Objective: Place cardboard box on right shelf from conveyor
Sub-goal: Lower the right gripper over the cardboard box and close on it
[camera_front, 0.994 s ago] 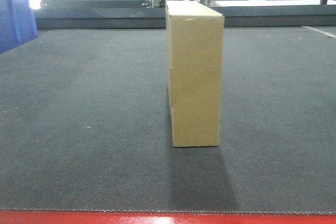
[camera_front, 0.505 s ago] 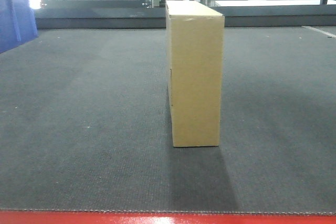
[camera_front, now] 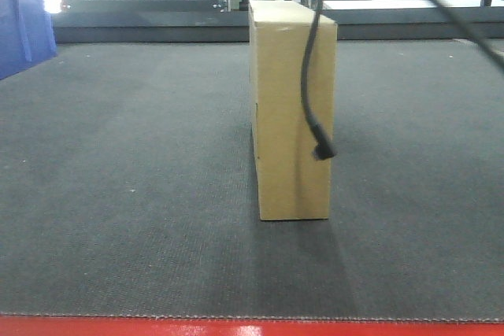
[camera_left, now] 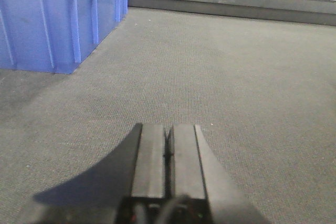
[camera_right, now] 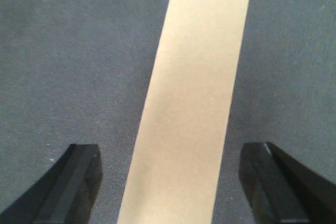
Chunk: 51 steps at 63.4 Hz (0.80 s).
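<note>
The cardboard box (camera_front: 283, 108) stands upright on its narrow side in the middle of the conveyor (camera_front: 118, 155), a dark-grey belt with a red front edge (camera_front: 236, 328). In the right wrist view I look down on the box's tan top face (camera_right: 194, 103). My right gripper (camera_right: 170, 150) is open above it, one finger (camera_right: 79, 177) to each side, both apart from the cardboard. My left gripper (camera_left: 168, 129) is shut with nothing in it, low over bare belt (camera_left: 236, 77). The right shelf is out of view.
A blue plastic bin (camera_left: 47, 19) stands on the belt ahead-left of my left gripper, also at the far left edge (camera_front: 24, 25) in the front view. A black cable (camera_front: 311, 76) hangs in front of the box. A dark raised rim (camera_front: 157, 33) closes the belt's back.
A black cable has dropped into the front view and now hangs across the box's front face. The box has not moved.
</note>
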Available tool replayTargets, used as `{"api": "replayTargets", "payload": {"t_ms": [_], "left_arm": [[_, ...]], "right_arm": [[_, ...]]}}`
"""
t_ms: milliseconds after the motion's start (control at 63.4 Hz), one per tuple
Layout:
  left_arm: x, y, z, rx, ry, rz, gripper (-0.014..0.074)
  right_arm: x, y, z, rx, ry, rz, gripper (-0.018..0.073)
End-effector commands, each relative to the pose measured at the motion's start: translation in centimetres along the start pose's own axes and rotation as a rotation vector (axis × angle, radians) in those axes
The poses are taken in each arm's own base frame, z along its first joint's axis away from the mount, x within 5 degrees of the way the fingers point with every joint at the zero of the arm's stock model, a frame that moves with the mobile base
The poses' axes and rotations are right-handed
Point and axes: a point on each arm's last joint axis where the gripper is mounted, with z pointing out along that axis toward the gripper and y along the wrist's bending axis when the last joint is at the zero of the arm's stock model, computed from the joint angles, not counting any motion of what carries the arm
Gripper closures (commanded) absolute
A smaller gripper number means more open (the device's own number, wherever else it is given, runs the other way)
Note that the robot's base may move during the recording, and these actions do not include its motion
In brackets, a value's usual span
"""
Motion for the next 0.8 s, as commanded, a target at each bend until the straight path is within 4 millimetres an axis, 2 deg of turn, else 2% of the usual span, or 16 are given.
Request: {"api": "replayTargets", "payload": {"t_ms": [0,284,521,663,789], "left_arm": [[-0.9,0.0,-0.1,-0.001,-0.095,-0.010,0.0715],[-0.9,0.0,-0.1,-0.001,-0.095,-0.010,0.0715],[-0.9,0.0,-0.1,-0.001,-0.095,-0.010,0.0715],[-0.9,0.0,-0.1,-0.001,-0.095,-0.010,0.0715],[-0.9,0.0,-0.1,-0.001,-0.095,-0.010,0.0715]], "right_arm": [[-1.2,-0.6,-2.5,0.006,-0.109,0.030,-0.0068],[-1.3,-0.3,-0.8,0.028,-0.100,0.062,-0.0068],[-1.3,-0.3,1.6,0.053,-0.058,0.070,-0.0068],[-0.9,-1.1,3.4,0.076,-0.014,0.081,-0.0067],[-0.4,-0.8,4.7,0.027,0.001,0.097,-0.0064]]}}
